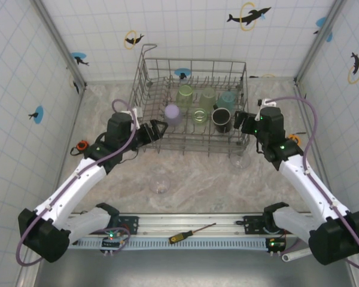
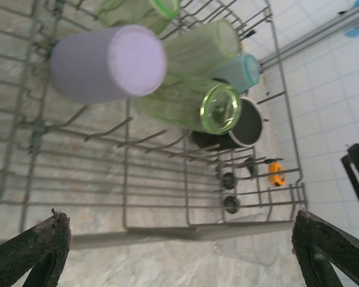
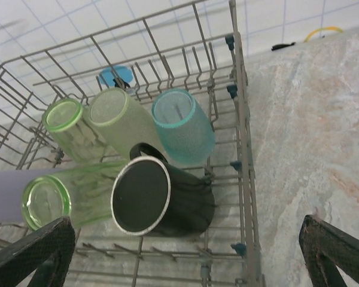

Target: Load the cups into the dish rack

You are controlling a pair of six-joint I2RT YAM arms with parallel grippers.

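Hovering at the near corners of the dish rack (image 1: 191, 60), the left gripper (image 1: 157, 128) and right gripper (image 1: 242, 122) both stood wide open and empty. Six cups leaned across the tines inside, long axes tipped well off upright, likely for draining. The black mug (image 3: 161, 200) seemingly turned its mouth toward the right arm. Two clear cups (image 1: 160, 181) sat outside on the table (image 1: 197, 173).

The top external camera sits high behind the arm bases and looks down and forward over the whole worktop (image 1: 197, 179), with the dish rack (image 1: 161, 89) at the far middle. The left wrist camera is close in, looking between the left fingers (image 2: 36, 248) across the rack from its near left corner. The right wrist camera, equally near, looks past the right fingers (image 3: 39, 251) into the rack's right end. All three views share the black mug (image 1: 222, 119) and the green tumblers (image 1: 185, 94).
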